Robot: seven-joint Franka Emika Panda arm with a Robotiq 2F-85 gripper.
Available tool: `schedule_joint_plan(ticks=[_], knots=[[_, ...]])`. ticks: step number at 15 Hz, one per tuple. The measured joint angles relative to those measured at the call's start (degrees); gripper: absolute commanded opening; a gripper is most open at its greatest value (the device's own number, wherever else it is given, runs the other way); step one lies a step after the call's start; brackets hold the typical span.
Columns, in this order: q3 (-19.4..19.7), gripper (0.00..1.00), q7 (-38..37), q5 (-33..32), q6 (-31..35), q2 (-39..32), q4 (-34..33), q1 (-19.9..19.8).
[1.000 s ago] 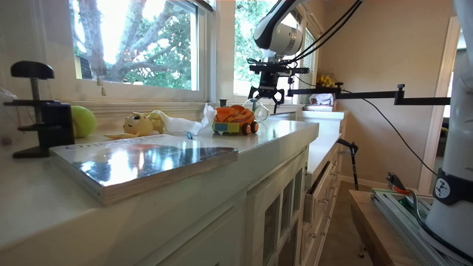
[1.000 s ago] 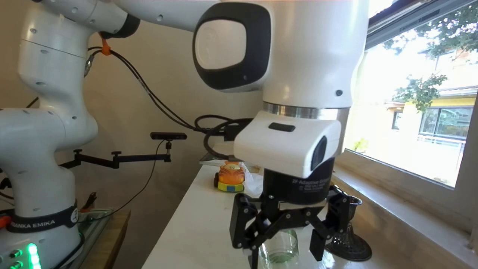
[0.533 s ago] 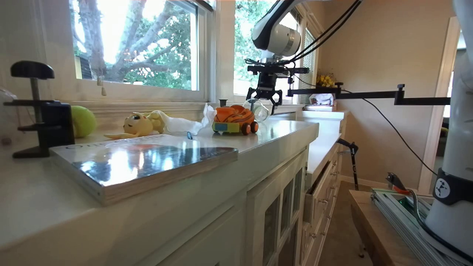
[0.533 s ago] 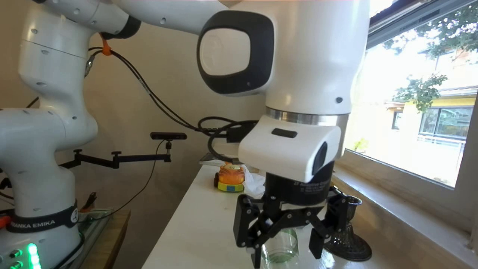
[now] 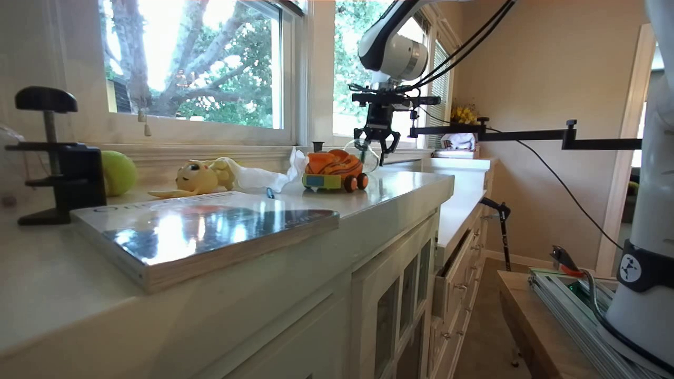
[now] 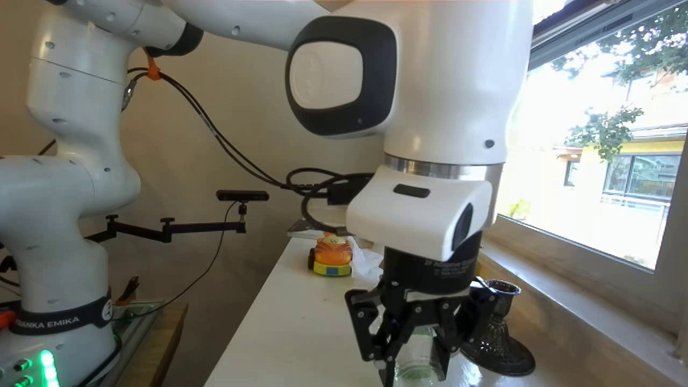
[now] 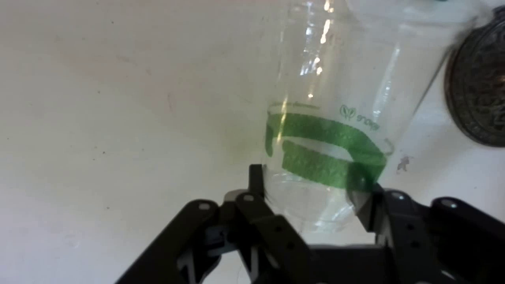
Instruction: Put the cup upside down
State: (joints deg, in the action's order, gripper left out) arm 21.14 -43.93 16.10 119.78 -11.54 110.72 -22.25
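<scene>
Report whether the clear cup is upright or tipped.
Tipped on its side: the wrist view, looking down, shows the cup lengthwise, its green band crosswise.

Both exterior views face along a shared counter (image 6: pixel 295 328) from opposite directions; wrist view looks closely down at the cup (image 7: pixel 333 122)

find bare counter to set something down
Bare countertop shows between the front edge, orange toy car and gripper; also, in an exterior view, in front of the clamp, beside the book. Crowded: around the cup, with the dark stand close, and near the window (tennis ball, yellow toy, crumpled white material).
</scene>
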Motion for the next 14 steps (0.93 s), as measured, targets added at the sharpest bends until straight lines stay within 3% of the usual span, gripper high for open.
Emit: schedule_joint_plan(ticks=[1,2,3,5,11,12,14], knots=[[0.00,0.57,0.03,0.00,0.00,0.00,0.00,0.01],[0.00,0.81,0.06,0.00,0.00,0.00,-0.01,0.02],[-0.02,0.75,0.09,0.00,0.01,-0.01,-0.03,0.05],[-0.19,0.75,0.11,0.00,0.01,-0.01,-0.03,0.27],[-0.66,0.58,0.11,-0.01,0.01,-0.01,-0.06,1.46],[-0.69,0.66,0.11,-0.02,0.01,0.01,-0.11,1.61],[-0.73,0.68,0.12,-0.04,0.02,0.03,-0.19,1.86]])
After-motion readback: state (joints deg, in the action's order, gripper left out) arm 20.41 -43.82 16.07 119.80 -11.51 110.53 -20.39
